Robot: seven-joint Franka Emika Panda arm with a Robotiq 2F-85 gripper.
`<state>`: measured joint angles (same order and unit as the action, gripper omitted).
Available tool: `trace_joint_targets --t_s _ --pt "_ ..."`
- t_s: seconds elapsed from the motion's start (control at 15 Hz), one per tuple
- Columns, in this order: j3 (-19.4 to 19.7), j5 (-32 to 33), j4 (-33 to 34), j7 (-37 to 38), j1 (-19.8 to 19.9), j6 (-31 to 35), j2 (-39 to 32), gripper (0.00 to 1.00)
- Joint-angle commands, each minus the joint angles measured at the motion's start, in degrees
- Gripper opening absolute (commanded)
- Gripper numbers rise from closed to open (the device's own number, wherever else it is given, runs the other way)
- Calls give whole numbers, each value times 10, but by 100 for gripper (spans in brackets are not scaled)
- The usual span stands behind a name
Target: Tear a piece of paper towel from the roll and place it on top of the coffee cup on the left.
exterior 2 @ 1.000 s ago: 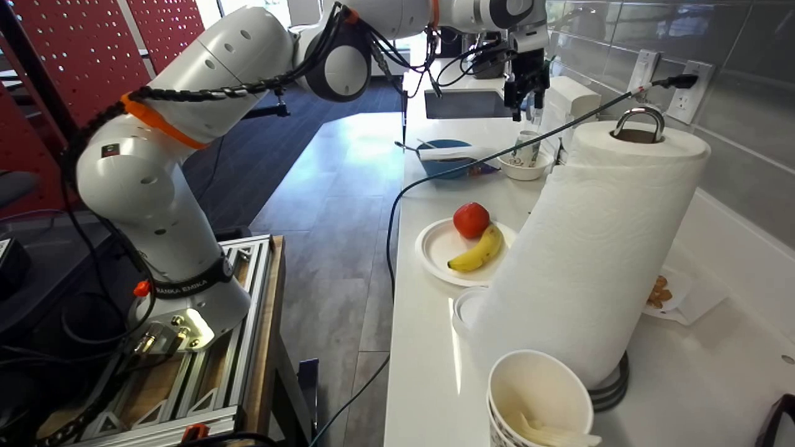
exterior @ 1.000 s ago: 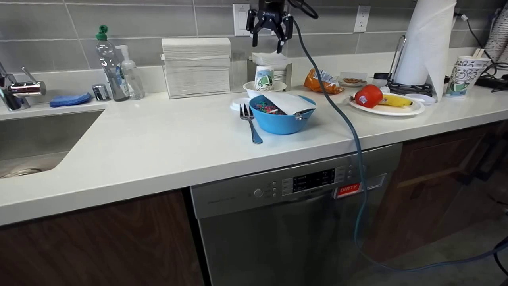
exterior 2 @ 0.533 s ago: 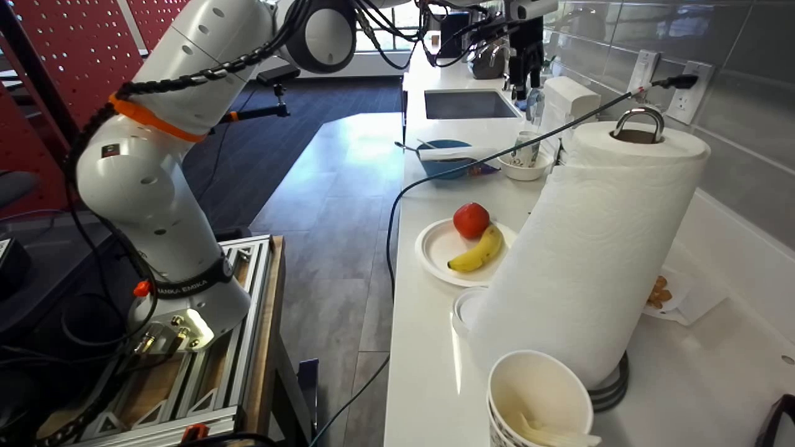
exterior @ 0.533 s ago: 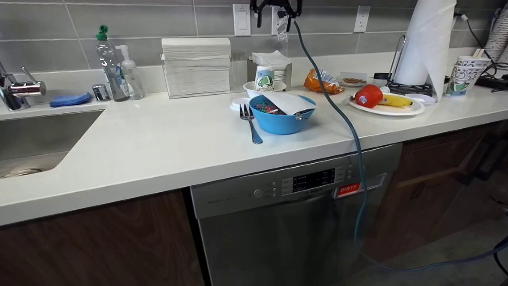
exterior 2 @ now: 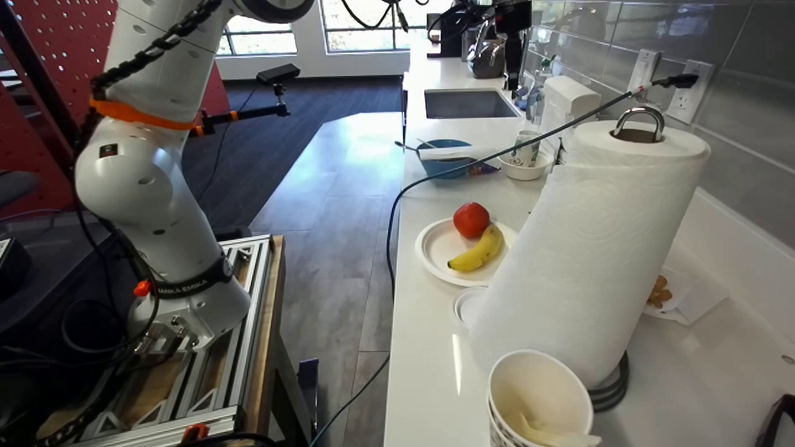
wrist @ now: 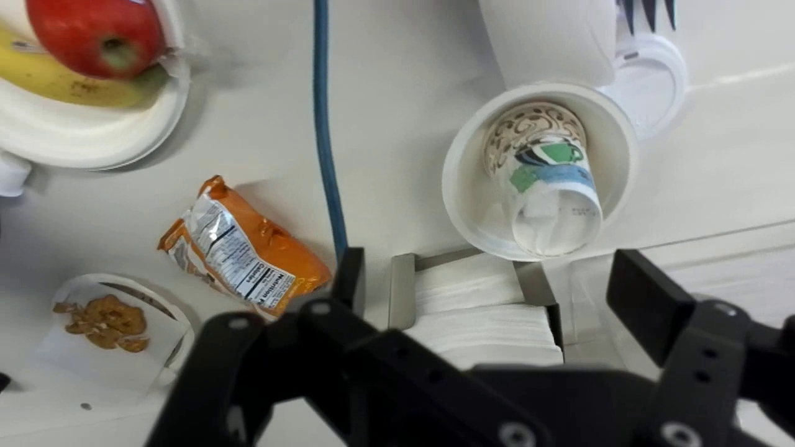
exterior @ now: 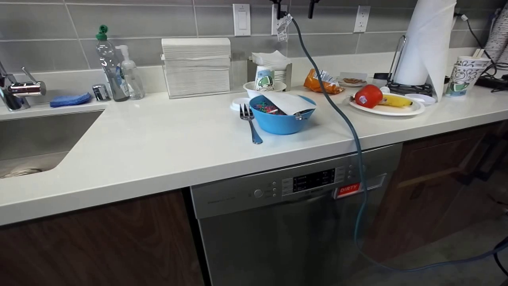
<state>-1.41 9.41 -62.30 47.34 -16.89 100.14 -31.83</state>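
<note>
The roll stands upright on its thin black stand at the far right of an exterior view, a loose flap hanging down. It also shows large in an exterior view. The coffee cup, pale with green markings, leans inside a white bowl; it shows in the wrist view and in an exterior view. My gripper is open and empty, high above the napkin holder and behind the cup; its tips show at the top edge. I cannot identify a separate piece of paper towel.
A blue bowl with a white sheet over it stands before the cup, a fork beside it. A blue cable crosses the counter. An orange bag, fruit plate, speckled cups and napkin holder stand around.
My open gripper has risen and moved to the right in the exterior view where only its fingertips now show. The arm has swung up and back. The objects on the counter have not moved.
</note>
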Motion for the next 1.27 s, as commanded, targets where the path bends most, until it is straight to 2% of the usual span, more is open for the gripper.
trace_joint_targets --t_s 0.0,0.27,0.53,0.67,0.8,0.87,1.0,1.2 --pt "-7 2 -139 -79 17 -2 99 100" --pt "-6 -12 -245 -154 37 39 175 100" --pt "0 9 -346 -179 58 68 258 100" --pt "-3 9 -400 -226 76 92 302 100" --pt "-2 -23 -454 -296 99 128 349 100" --pt "-10 -2 -368 -244 90 84 284 100" --pt "-10 -9 -411 -277 105 105 321 100" --pt "-12 -11 -432 -285 109 109 339 100"
